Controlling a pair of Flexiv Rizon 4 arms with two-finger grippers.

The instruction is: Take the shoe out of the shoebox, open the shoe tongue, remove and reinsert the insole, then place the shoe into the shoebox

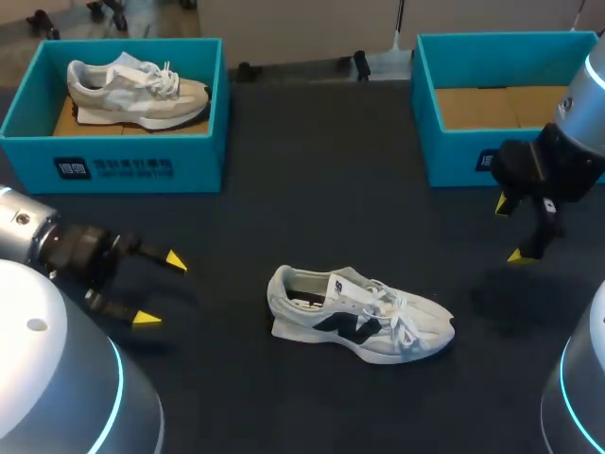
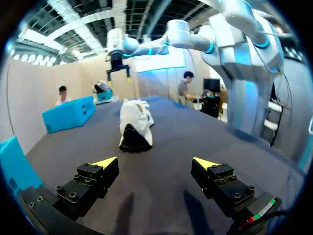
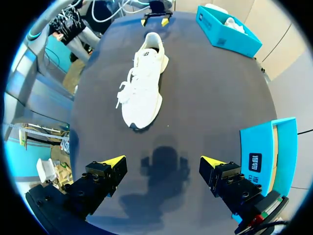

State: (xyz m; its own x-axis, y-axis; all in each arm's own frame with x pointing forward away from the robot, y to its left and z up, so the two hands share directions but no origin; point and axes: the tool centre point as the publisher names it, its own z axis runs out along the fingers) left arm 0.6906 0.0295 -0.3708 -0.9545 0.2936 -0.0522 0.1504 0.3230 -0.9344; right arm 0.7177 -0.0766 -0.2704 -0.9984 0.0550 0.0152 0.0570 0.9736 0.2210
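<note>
Fingers (image 2: 103, 163) of the left gripper (image 1: 161, 289) stand wide apart with nothing between them, low over the table (image 1: 284, 208) at my near left. Ahead of them, well apart, the white shoe (image 1: 359, 317) sits upright on its sole in the middle of the table, outside any box, its heel towards the left gripper and its toe towards my right. Its laces (image 1: 395, 320) lie loose across the front, the tongue (image 1: 359, 284) is down over the opening, and what seems to be the insole (image 1: 302, 303) shows inside the heel.

Farther off on my right, the right gripper (image 1: 509, 230) hangs above the table, its fingers also spread and empty, well clear of the toe. Beyond it the right shoebox (image 1: 454, 161) is open and holds nothing; at the far left the left shoebox (image 1: 123, 165) holds a grey shoe (image 1: 137, 90).

Taking the shoe out looks done, so I judge that opening the tongue is the step in hand. That calls for one gripper to steady the heel while the other comes in over the laces and pinches the tongue's upper edge to lift it forward.
</note>
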